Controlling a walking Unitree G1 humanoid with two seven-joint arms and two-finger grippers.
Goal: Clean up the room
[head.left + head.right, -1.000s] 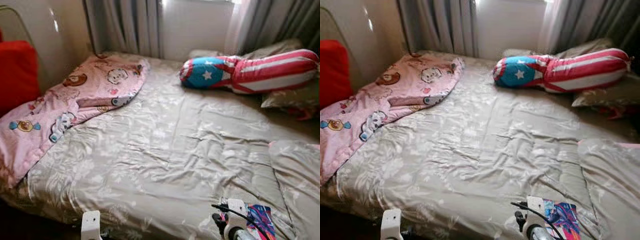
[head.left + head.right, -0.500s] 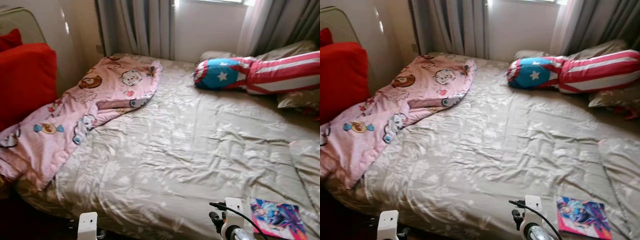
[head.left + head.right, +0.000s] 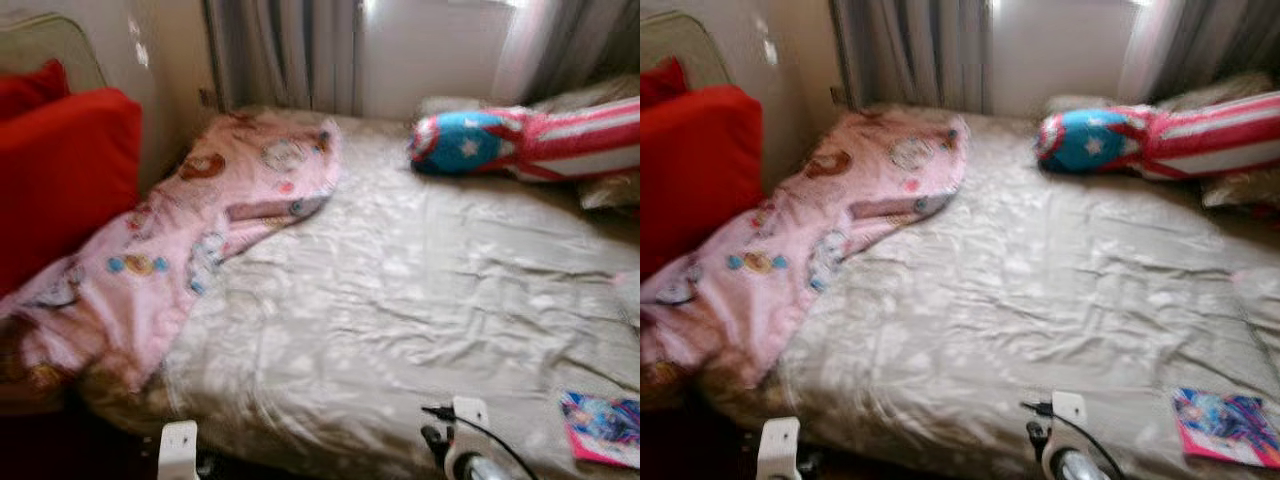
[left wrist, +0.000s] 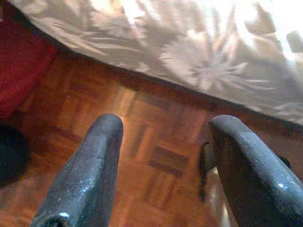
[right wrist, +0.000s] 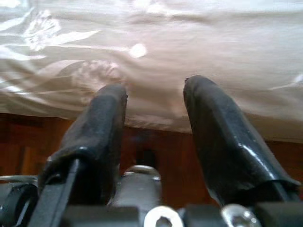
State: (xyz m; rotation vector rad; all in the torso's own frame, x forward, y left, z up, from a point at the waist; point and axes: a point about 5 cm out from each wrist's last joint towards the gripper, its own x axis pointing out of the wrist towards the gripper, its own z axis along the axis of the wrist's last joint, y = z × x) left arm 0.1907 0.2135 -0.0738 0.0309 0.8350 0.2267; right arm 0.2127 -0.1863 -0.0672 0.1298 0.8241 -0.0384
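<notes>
From the head views, the robot is looking over the bed (image 3: 420,290) for things to tidy. A pink blanket (image 3: 200,240) lies crumpled along its left side, long way running from the near corner toward the curtains (image 3: 285,50). A colorful book (image 3: 1225,425) lies flat near the right edge.

Left wrist view: left gripper (image 4: 161,156) fingers spread apart, holding nothing, over the wooden floor (image 4: 142,142).

Right wrist view: right gripper (image 5: 154,123) fingers apart, empty, by the bed's edge.

Next, I think, it should reach for the book.

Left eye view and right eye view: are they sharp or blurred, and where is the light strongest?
Both eye views are blurred, so the pink blanket print looks smeared; the brightest glare is at the window. The left wrist view shows sunlit patches on the bedsheet.
</notes>
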